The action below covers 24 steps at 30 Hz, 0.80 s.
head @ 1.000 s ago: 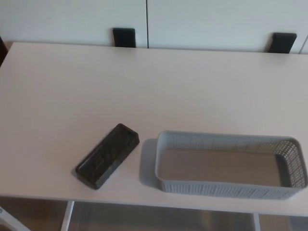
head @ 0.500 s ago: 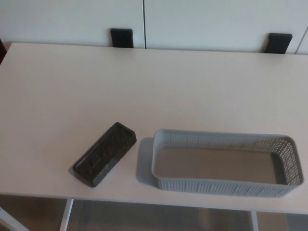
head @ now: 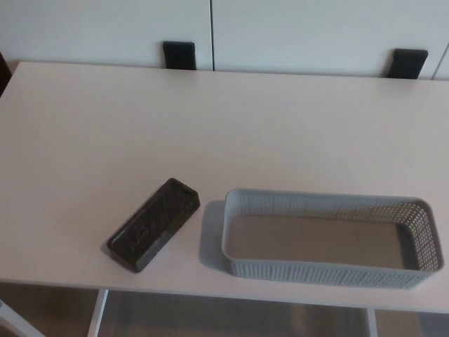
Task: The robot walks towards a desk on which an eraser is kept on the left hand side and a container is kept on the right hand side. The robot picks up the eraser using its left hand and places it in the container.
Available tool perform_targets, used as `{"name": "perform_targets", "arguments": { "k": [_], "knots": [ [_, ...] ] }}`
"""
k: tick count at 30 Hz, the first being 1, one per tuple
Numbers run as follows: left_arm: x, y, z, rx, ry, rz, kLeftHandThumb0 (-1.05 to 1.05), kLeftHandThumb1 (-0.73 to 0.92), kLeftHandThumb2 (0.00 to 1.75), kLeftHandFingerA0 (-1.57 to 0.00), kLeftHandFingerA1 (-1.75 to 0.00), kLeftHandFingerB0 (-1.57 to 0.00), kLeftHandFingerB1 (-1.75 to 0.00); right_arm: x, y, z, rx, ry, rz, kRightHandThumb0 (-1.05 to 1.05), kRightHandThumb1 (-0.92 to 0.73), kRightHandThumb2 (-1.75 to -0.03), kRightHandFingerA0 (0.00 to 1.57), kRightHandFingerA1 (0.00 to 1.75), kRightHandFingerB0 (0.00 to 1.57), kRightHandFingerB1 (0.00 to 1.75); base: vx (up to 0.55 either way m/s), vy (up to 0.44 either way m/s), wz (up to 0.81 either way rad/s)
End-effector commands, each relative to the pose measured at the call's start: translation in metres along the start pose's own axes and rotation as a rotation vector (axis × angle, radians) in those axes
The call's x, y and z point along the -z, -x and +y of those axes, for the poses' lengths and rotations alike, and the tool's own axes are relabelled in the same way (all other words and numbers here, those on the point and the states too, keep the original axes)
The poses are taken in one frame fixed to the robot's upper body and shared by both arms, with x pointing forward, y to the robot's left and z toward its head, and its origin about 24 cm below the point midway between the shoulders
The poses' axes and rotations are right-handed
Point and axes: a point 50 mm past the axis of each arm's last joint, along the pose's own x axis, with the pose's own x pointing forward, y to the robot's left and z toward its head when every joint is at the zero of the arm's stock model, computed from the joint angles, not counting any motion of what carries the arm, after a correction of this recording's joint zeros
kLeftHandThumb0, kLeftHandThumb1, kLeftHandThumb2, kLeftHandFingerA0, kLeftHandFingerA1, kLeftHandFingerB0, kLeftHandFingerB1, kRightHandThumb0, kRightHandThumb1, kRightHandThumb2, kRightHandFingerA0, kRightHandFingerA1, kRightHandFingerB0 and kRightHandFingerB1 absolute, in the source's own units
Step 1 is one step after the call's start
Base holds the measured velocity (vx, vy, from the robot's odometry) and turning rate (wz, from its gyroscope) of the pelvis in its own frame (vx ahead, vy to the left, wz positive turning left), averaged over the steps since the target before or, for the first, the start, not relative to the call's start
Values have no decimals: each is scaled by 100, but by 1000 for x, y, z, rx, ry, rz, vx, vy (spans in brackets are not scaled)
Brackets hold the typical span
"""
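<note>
From where I sit, nothing of the pick has begun: the eraser (head: 153,225) lies flat on the desk (head: 231,119), untouched, just left of the basket (head: 330,270) and apart from it, with a strip of bare desk between the two. It sits at a slant, its far end turned toward the basket's far-left corner and its near end close to the desk's front edge. The basket is empty as far as I can see through its open top, so both the grasp and the drop are left to do. Neither of my hands shows in the head view, so I cannot tell whether the fingers are spread or closed on either side. The basket's right end runs close to the picture's edge, and under the desk's front edge I make out only a blurred floor and pale desk legs.
</note>
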Motion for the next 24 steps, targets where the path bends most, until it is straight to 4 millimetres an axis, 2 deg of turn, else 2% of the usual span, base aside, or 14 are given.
{"name": "perform_targets", "arguments": {
  "k": [1,2,3,4,6,7,8,10,16,17,18,19,23,24],
  "knots": [
    [-203,68,-33,952,-150,-635,-70,91,73,-32,-40,-27,-35,0,0,-4,-2,37,12,-47,-47,-84,35,55,27,48,0,0,0],
    [-209,70,-32,936,-86,-700,-70,92,70,-32,-43,-27,-37,0,0,-5,-2,42,13,-46,-47,-84,34,55,26,48,0,0,0],
    [-214,70,-31,891,-41,-769,-64,75,113,-36,-60,-21,-50,-1,1,-4,-3,35,13,-45,-47,-84,35,55,26,48,0,0,0],
    [-218,69,-31,896,49,-820,-67,92,73,-30,-48,-24,-40,-3,1,-4,-4,34,10,-45,-47,-84,33,54,26,48,0,0,0],
    [-231,53,-28,787,73,-1091,-73,92,72,-23,-37,-18,-32,-1,0,-4,-8,28,4,-44,-47,-85,34,55,25,48,0,0,0],
    [-238,51,-22,687,-14,-1157,-80,90,68,-18,-35,-15,-27,-1,1,-3,-8,28,4,-43,-67,-59,41,42,36,36,0,0,0],
    [-240,51,-20,650,-49,-1178,-80,90,68,-18,-35,-15,-27,-2,1,-3,-8,28,3,-43,-67,-59,41,42,36,36,0,0,0],
    [-248,52,-6,338,-152,-1256,-64,73,62,-43,-37,-34,-32,-3,1,-3,-8,31,8,-42,-67,-59,41,42,37,36,0,0,0],
    [-256,36,19,-11,-243,-1143,-41,58,59,-30,-34,-25,-30,-2,-1,-3,-5,24,6,-42,-66,-58,43,42,39,37,0,0,0],
    [-255,30,24,-65,-295,-1091,-44,58,59,-27,-32,-24,-29,-2,-2,-3,-2,34,5,-44,-47,-84,38,56,29,50,0,0,0],
    [-251,21,28,-105,-361,-1008,-25,42,95,-9,-52,-9,-51,-2,-1,-3,3,45,-5,-43,-47,-84,38,56,30,50,0,0,0],
    [-249,15,30,-125,-400,-954,-47,56,59,-15,-29,-18,-28,-3,-1,-3,6,50,-10,-42,-66,-58,44,43,41,38,0,0,0],
    [-240,-9,37,-155,-535,-756,-43,52,57,0,-27,-9,-26,-8,-1,-5,19,74,-19,-40,-66,-59,44,44,41,38,0,0,0],
    [-238,-15,39,-158,-559,-719,-47,33,69,0,-15,-5,-23,-9,-2,-5,19,76,-20,-39,-65,-59,45,44,40,38,0,0,0]
  ]
}}
